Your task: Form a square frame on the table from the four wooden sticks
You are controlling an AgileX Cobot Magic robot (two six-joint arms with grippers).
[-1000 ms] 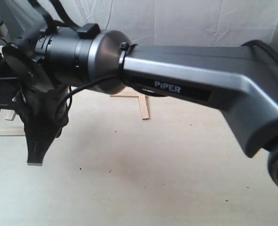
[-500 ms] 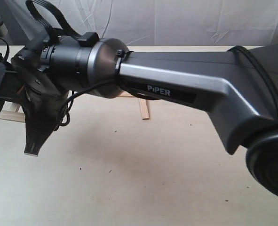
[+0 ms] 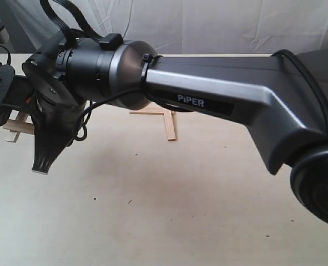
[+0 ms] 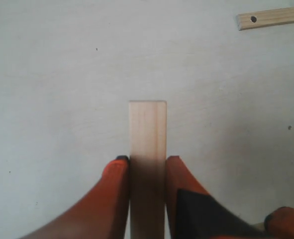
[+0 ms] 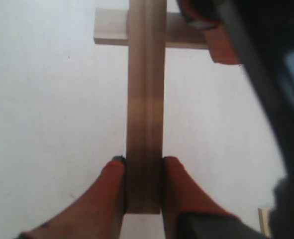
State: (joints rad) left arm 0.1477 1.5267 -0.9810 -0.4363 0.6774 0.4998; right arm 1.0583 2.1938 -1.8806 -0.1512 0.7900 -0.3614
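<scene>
A robotics lab bench is suggested: a pale wood-grain table is set before a wrinkled white cloth backdrop, and the scene is filled by a grey arm marked PiPER.

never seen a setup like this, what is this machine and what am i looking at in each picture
This is a robot with two arms, each ending in a two-fingered gripper. The wide picture comes from a camera off the arms; the grey right arm reaches across it. The other two come from cameras on the wrists, looking past orange fingers. The left gripper is shut on a flat wooden stick; the right gripper is shut on a second stick. The other two sticks lie in an L on the pale table; one, the holed stick, shows in the left wrist view.
</scene>
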